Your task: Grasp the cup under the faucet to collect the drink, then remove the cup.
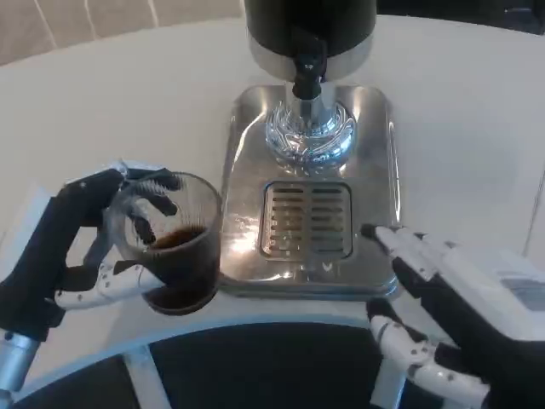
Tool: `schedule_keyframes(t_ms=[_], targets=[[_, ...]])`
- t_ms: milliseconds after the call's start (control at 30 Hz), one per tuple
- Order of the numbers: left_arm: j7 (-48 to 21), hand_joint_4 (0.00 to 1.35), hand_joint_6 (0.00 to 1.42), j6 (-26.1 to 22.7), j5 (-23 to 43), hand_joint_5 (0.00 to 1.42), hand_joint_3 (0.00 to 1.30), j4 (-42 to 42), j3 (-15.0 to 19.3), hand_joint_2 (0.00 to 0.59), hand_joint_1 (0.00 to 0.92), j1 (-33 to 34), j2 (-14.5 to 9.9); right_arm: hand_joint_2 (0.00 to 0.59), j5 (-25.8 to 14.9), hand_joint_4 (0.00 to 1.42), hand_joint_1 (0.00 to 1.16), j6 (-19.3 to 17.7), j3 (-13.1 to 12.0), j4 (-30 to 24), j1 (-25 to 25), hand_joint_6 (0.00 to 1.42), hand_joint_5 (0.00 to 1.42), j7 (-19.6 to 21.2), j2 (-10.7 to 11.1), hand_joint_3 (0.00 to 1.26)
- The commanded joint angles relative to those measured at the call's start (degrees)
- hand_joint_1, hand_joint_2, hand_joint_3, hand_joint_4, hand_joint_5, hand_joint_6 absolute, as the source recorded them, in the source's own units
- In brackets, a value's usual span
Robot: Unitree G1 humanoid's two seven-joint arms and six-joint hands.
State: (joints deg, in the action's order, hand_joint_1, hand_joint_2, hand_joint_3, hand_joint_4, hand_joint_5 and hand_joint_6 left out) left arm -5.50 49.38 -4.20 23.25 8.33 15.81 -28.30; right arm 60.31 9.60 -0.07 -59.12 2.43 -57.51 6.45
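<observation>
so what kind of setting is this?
Probably a drink-station mock-up or demo bench: a steel dispenser base with a drip grate below a black faucet, on a white table. The left hand holds a clear cup with dark drink.

Round white table (pixel 128 94), tiled floor (pixel 85 21)

One cup (pixel 174 256), one drink dispenser (pixel 311 34) with one faucet (pixel 307 72), one drip tray (pixel 375 170), two robot hands.

Clear ribbed plastic cup (pixel 170 247) — glossy; polished metal drip tray (pixel 308 192) — mirror-bright; matt white table (pixel 111 111).
</observation>
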Motion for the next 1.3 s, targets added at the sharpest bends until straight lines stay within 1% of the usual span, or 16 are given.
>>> schedule_keyframes(t_ms=[33, 300, 467, 667, 933, 1033, 1300], targets=[[-1.4, 1.1, 1.42, -0.4, 3.3, 1.35, 0.93, -3.3, 1.6, 0.0, 0.675, -1.9, -0.5, 0.553, 0.0, 0.0, 0.0, -1.8, 1.4, -0.9, 0.7, 0.0, 0.0, -0.8, -0.2, 0.0], [-4.1, 1.1, 1.42, -1.5, 5.5, 1.35, 0.93, -6.9, 3.0, 0.0, 0.682, -4.9, -0.3, 0.555, 0.6, 0.0, 0.0, -3.2, 3.3, -0.9, 2.0, 0.0, 0.0, -1.0, -0.9, 0.0], [-4.7, 1.1, 1.42, -1.8, 5.7, 1.35, 0.93, -7.7, 3.4, 0.0, 0.683, -5.6, 0.2, 0.555, 0.9, 0.0, 0.0, -3.6, 3.9, -0.9, 2.7, 0.0, 0.0, -1.2, -1.4, 0.0], [-4.3, 1.1, 1.42, -1.8, 5.3, 1.33, 0.93, -7.7, 3.6, 0.0, 0.684, -5.6, 0.6, 0.555, 0.7, 0.0, 0.0, -3.7, 3.3, -0.9, 2.0, 0.0, 0.0, -2.0, -1.5, 0.0], [-3.5, 1.1, 1.42, -2.0, 4.5, 1.33, 0.93, -6.8, 4.3, 0.0, 0.684, -4.9, 2.0, 0.553, 0.4, 0.0, 0.0, -3.9, 2.5, -0.9, 1.1, 0.0, 0.0, -2.9, -1.7, 0.0], [-3.7, 1.1, 1.42, -2.0, 4.5, 1.33, 0.93, -6.6, 4.3, 0.0, 0.684, -4.6, 2.1, 0.553, 0.3, 0.0, 0.0, -4.0, 2.4, -0.9, 0.6, 0.0, 0.0, -3.2, -1.8, 0.0], [-4.2, 1.1, 1.42, -1.8, 4.7, 1.33, 0.93, -5.8, 4.6, 0.0, 0.684, -4.2, 2.0, 0.553, 1.0, 0.0, 0.0, -4.3, 2.9, -0.9, 0.2, 0.0, 0.0, -3.7, -2.7, 0.0]])
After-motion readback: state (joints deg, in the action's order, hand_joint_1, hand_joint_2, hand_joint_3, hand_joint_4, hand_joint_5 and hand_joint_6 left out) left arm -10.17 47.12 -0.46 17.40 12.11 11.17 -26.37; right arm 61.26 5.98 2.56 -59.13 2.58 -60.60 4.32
